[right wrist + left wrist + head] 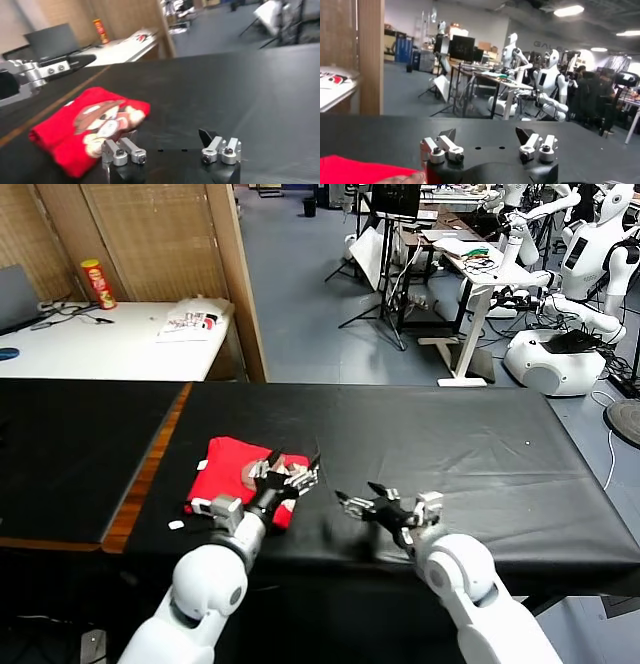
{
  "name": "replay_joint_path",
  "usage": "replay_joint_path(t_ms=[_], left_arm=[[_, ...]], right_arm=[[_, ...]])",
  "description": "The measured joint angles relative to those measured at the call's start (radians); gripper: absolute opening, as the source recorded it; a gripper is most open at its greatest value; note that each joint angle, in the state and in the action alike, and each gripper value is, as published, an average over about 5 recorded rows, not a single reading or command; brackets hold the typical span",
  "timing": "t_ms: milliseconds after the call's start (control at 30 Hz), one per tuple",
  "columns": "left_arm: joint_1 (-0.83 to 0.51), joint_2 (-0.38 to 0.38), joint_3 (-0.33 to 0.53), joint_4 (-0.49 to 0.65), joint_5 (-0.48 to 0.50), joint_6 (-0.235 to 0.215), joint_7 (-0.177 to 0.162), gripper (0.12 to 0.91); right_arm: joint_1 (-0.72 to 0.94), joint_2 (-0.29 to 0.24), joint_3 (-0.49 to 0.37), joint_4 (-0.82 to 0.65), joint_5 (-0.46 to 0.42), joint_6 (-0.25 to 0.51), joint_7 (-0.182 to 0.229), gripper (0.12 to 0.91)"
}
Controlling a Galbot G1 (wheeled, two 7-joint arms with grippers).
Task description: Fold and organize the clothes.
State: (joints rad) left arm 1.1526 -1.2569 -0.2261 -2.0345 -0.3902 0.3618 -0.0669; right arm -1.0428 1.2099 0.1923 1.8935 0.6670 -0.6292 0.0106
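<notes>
The clothes are one bright red T-shirt (225, 469), folded into a small packet on the black table (450, 434), left of centre near the front edge. Its cartoon print faces up in the right wrist view, on the T-shirt (85, 125). My left gripper (293, 469) hovers at the packet's right edge, open, with nothing between its fingers; in its own view the left gripper (486, 134) looks out over bare table, with the shirt (350, 170) in a corner. My right gripper (357, 494) is open and empty, just right of the shirt, also seen as the right gripper (168, 135).
A wooden strip (150, 464) divides this table from a second black surface (70, 454) on the left. Behind stand a white desk (110, 349) with a snack can (97, 283) and papers (190, 319), a wooden partition (240, 284), and other robots (560, 334) at far right.
</notes>
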Motion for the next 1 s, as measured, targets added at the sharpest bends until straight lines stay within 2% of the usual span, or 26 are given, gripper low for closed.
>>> replay_joint_path(t_ms=[100, 300, 433, 500, 667, 867, 933, 1000], left_arm=[[0.006, 0.031, -0.012, 0.007, 0.043, -0.036, 0.032, 0.798], [0.02, 0.096, -0.039, 0.028, 0.112, -0.134, 0.096, 0.798], [0.029, 0.135, -0.055, 0.033, 0.12, -0.182, 0.114, 0.798], [0.033, 0.151, -0.066, 0.033, 0.116, -0.197, 0.113, 0.798], [0.046, 0.177, -0.097, 0.032, 0.102, -0.209, 0.106, 0.798], [0.072, 0.201, -0.136, 0.038, 0.072, -0.211, 0.102, 0.798], [0.083, 0.21, -0.153, 0.045, 0.061, -0.218, 0.1, 0.798], [0.095, 0.22, -0.171, 0.053, 0.055, -0.228, 0.098, 0.798]], right_arm=[[0.054, 0.024, -0.055, -0.056, 0.047, -0.001, 0.016, 0.798], [0.13, 0.088, -0.128, -0.174, 0.124, -0.012, 0.051, 0.798], [0.153, 0.132, -0.146, -0.231, 0.124, -0.001, 0.053, 0.792], [0.158, 0.148, -0.152, -0.25, 0.111, 0.011, 0.044, 0.751], [0.171, 0.162, -0.169, -0.281, 0.035, 0.056, 0.004, 0.492], [0.194, 0.146, -0.17, -0.298, -0.136, 0.141, -0.066, 0.199], [0.203, 0.13, -0.161, -0.298, -0.208, 0.174, -0.095, 0.14], [0.208, 0.106, -0.15, -0.294, -0.263, 0.197, -0.125, 0.132]])
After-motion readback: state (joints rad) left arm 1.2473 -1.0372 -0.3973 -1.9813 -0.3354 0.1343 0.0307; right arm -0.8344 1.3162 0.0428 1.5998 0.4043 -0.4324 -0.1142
